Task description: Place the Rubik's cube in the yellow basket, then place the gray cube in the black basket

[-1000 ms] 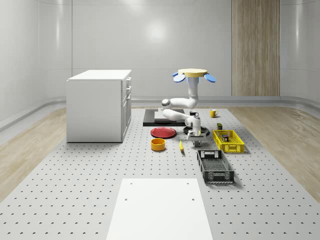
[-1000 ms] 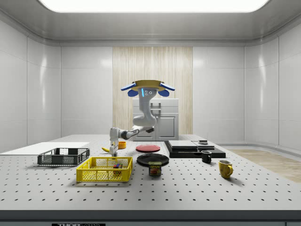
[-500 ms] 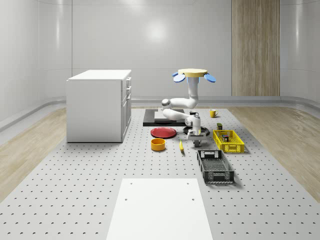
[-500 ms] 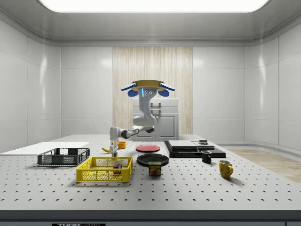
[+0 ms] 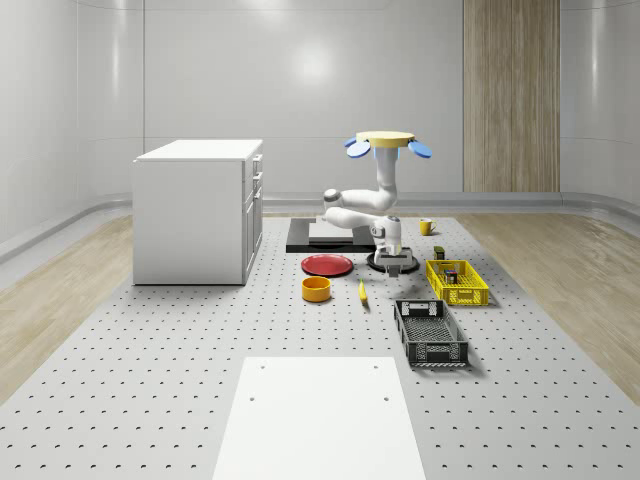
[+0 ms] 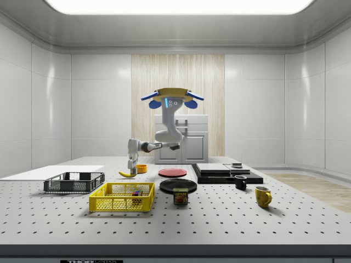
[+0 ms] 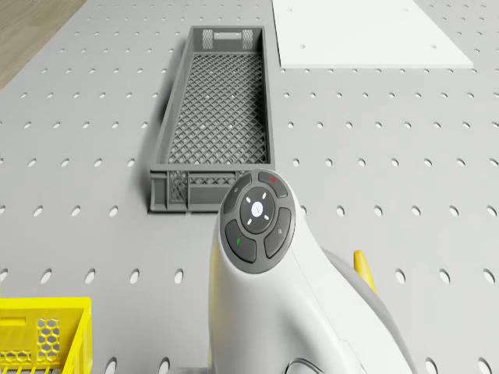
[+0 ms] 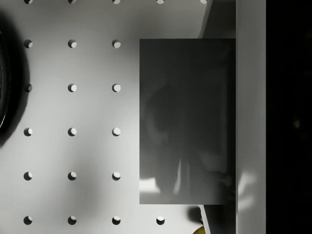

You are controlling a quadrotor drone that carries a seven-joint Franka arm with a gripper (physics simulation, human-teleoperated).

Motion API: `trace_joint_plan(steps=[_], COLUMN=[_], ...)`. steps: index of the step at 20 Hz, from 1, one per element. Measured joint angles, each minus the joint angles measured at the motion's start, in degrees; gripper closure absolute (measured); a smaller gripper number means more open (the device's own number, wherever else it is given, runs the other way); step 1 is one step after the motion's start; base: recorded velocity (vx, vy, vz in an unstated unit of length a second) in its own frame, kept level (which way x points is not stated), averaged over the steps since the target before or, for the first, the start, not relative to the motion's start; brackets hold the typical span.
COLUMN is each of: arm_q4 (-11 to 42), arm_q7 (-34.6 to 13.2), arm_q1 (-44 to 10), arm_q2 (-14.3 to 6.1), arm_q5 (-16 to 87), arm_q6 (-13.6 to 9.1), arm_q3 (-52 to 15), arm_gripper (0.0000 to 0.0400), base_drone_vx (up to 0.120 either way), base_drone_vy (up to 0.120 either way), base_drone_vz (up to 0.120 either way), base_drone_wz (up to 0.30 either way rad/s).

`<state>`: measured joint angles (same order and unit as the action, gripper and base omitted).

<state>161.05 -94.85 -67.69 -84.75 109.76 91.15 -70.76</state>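
Perforated tabletop (image 5: 150,380), white cabinet (image 5: 195,215) at its ten o'clock in the whole-scene view. Drone (image 5: 388,142) hovering above the tabletop's far half, arm (image 5: 360,205) folded down beneath it. Black basket (image 5: 437,353), long, lying at six o'clock of the drone. Yellow basket (image 5: 470,296) at one o'clock of the black basket, Rubik's cube (image 6: 136,193) inside it. End effector (image 5: 394,266) hanging over the tabletop at twelve o'clock of the black basket, pinching the gray cube (image 8: 185,122), one finger (image 8: 251,117) flat against its side.
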Motion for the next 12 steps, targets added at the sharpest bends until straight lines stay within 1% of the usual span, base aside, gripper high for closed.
trace_joint_plan(steps=[2, 3, 4, 10, 12], arm_q4=[0.2, 0.3, 0.3, 0.5, 0.5], arm_q7=[-0.1, -0.1, -0.1, -0.2, -0.2], arm_q1=[0.1, 0.1, 0.1, 0.0, 0.0], arm_q2=[-0.1, -0.1, -0.1, -0.4, -0.5], arm_q5=[-0.7, -1.0, -1.2, -1.9, -2.1], arm_q6=[-0.2, -0.3, -0.3, -0.3, -0.3], arm_q3=[-0.7, -1.0, -1.2, -1.9, -2.0], arm_gripper=[0.015, 0.015, 0.015, 0.015, 0.015], base_drone_vx=[0.0, 0.0, 0.0, 0.0, 0.1], base_drone_vy=[0.0, 0.0, 0.08, 0.12, 0.12], base_drone_vz=[0.12, 0.04, 0.0, 0.0, 0.0], base_drone_wz=[0.0, 0.0, 0.0, 0.0, 0.0])
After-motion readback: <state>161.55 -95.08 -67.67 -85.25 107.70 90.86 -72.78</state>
